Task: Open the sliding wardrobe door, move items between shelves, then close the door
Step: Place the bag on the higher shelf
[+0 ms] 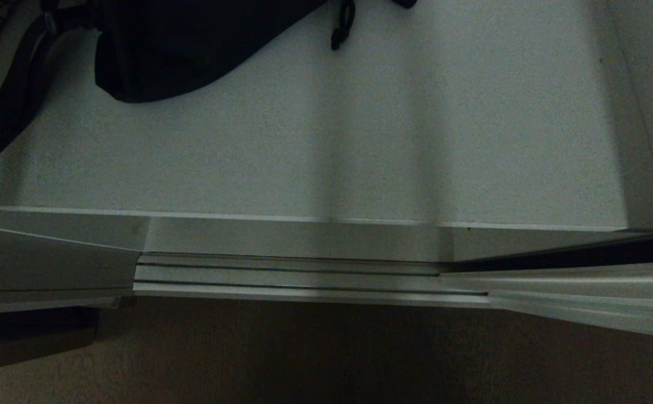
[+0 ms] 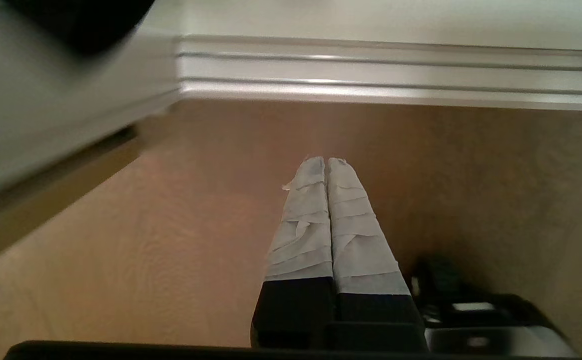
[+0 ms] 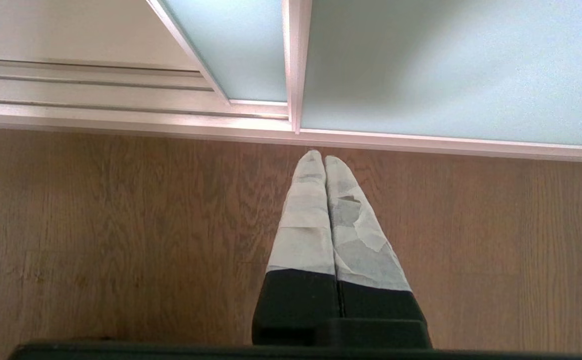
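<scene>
A bulky black bag [image 1: 191, 50] lies at the back left of a white-grey shelf [image 1: 360, 140], and its broad strap [image 1: 6, 112] trails off to the left. The bay in front of it stands open. Frosted glass door panels [image 1: 584, 297] are slid to the right, and in the right wrist view two of them [image 3: 446, 65] overlap. My left gripper [image 2: 326, 161] is shut on nothing, low over the wooden floor in front of the silver track [image 2: 371, 75]. My right gripper [image 3: 319, 156] is also shut and empty, over the floor in front of the panels. Neither gripper shows in the head view.
The ribbed silver floor track [image 1: 304, 278] runs along the shelf's front edge. A grey panel [image 1: 51, 264] closes off the left side. A thin black cord [image 1: 342, 25] hangs at the top edge. Part of my base [image 2: 471, 310] shows beside the left fingers.
</scene>
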